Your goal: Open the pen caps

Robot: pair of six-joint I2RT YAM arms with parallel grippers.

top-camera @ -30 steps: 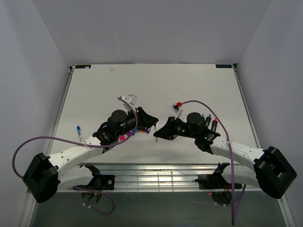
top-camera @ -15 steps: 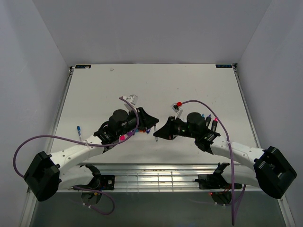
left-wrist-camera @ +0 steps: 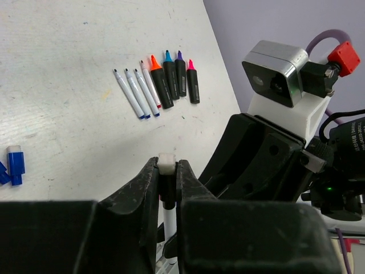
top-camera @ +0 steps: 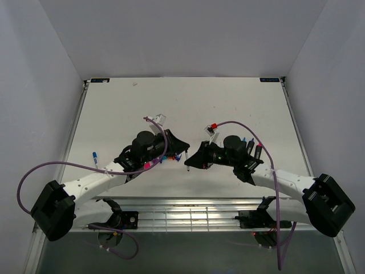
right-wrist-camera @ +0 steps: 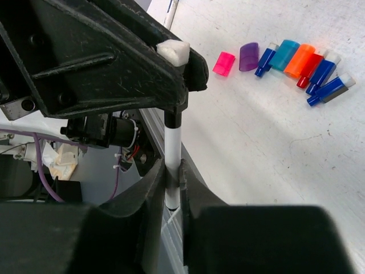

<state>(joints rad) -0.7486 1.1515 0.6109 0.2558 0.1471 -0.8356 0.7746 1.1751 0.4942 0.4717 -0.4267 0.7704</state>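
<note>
White pen (right-wrist-camera: 173,142) clamped by left jaws and right jaws; right wrist view adds loose caps (right-wrist-camera: 299,59).

magenta cap (right-wrist-camera: 224,63), purple cap (right-wrist-camera: 248,56), teal cap (right-wrist-camera: 287,54), orange cap (right-wrist-camera: 300,60), white table (right-wrist-camera: 256,142)

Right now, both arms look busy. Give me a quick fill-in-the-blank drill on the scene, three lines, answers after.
1. The left gripper and the right gripper are each shut on the same white ___.
2. ___ black highlighters lie uncapped beside the thin white pens.
3. In the row of loose caps, the magenta cap sits at one end, right beside the ___ one.

Missing words: pen; four; purple.
</note>
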